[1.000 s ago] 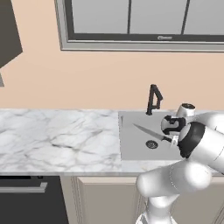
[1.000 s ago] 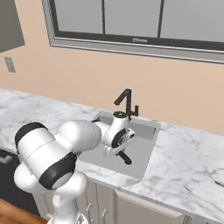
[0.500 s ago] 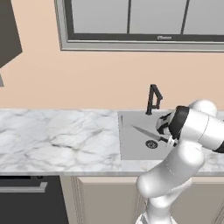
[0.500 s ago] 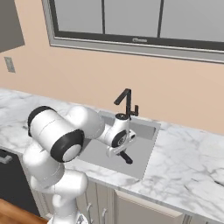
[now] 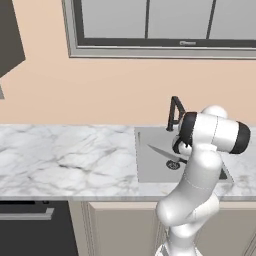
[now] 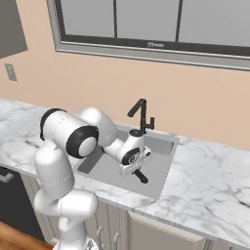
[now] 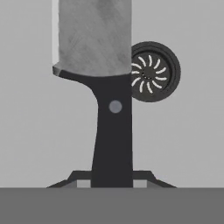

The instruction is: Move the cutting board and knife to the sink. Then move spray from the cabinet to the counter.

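Hand view: hand [image 7: 112, 181] clamped on knife [image 7: 105, 87] handle, low over sink [image 7: 39, 131] drain; release pending, spray step untouched.

- Above my worktop I see a wide window [image 5: 165, 22] with a grey frame and dark mullions.
- A peach wall [image 5: 95, 90] runs behind it.
- A small pale outlet plate [image 6: 10, 72] sits on that wall, at its left edge.
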